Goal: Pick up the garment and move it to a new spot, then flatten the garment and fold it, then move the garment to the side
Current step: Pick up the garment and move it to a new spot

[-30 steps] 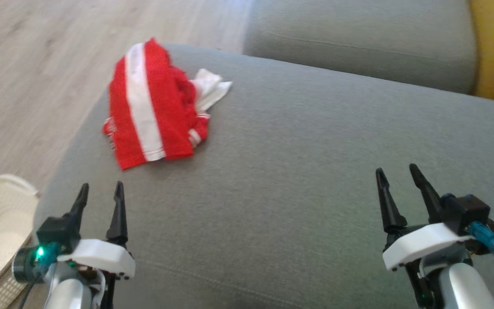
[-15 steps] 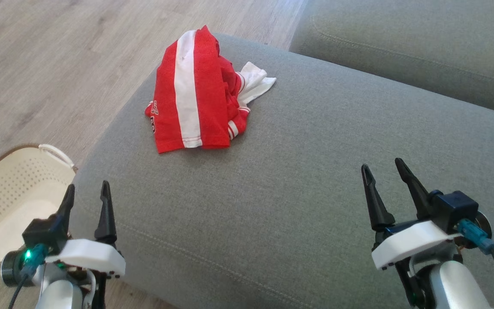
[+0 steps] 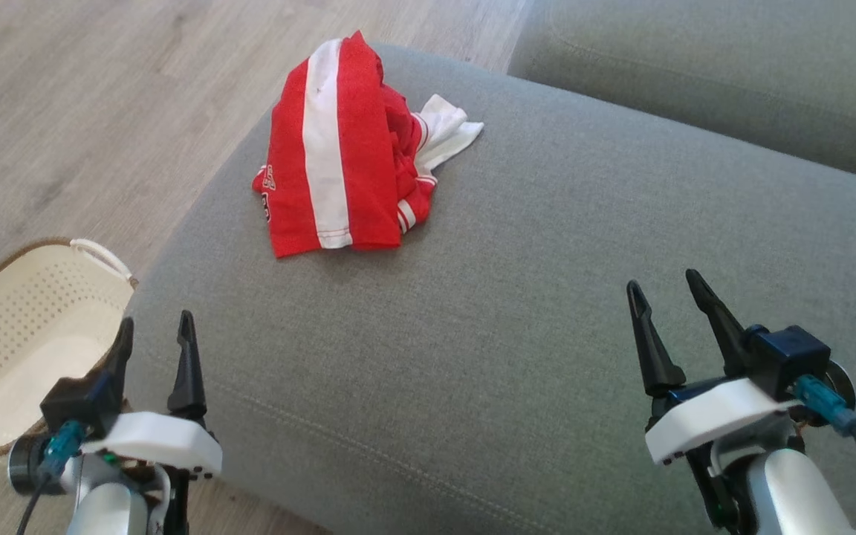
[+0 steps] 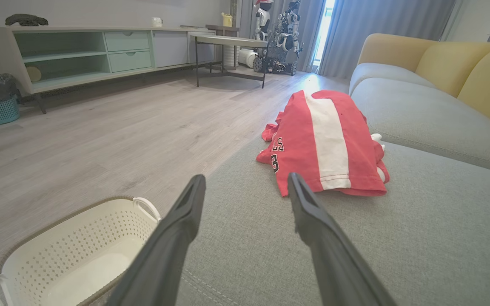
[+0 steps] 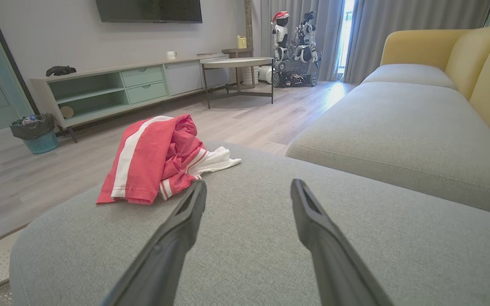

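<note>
The view is settling, shirt [image 3: 339, 148] upper middle; left gripper [image 3: 157, 319] and right gripper [image 3: 662, 280] are waiting low, open, empty, ready to reach.

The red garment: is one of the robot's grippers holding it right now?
No, the red garment lies crumpled on the grey cushion, well apart from the left gripper and the right gripper, both open.
</note>
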{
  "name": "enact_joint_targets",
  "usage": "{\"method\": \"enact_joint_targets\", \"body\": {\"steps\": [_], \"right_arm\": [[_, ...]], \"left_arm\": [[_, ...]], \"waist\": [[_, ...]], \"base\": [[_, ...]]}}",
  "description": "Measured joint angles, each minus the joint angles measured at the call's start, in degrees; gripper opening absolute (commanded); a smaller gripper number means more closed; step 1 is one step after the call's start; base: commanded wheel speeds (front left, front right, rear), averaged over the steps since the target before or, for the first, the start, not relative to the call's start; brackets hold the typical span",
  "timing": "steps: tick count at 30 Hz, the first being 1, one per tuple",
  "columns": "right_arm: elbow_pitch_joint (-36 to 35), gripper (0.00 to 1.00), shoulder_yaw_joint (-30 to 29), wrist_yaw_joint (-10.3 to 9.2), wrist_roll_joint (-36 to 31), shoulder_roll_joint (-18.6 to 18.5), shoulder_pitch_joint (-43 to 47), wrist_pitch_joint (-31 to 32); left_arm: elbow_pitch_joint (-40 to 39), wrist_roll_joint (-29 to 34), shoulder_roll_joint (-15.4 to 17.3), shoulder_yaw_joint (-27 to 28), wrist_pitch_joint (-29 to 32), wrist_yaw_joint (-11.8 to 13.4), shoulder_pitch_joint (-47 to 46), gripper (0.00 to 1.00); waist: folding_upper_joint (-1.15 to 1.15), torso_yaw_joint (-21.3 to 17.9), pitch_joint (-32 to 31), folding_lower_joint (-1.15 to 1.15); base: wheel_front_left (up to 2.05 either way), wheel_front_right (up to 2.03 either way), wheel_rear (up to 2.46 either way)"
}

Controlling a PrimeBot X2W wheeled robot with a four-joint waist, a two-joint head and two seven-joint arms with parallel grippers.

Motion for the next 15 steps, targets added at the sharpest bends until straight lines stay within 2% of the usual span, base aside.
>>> {"method": "enact_joint_targets", "body": {"steps": [8,15], "right_arm": [[-2.40,1.00,0.68,0.00,-0.54,-0.40,-1.70,2.41],[-4.88,1.00,0.81,0.00,-0.97,-2.35,-5.75,4.47]], "left_arm": [[0.03,-1.65,-1.31,0.03,-0.01,-1.12,-4.82,1.00],[7.13,-3.44,-1.85,-0.07,-0.03,-2.52,-14.32,1.00]], "waist": [[0.00,-1.37,4.79,0.00],[0.00,-4.40,10.28,0.00]], "base": [[0.00,0.00,0.00],[0.00,0.00,0.00]]}}
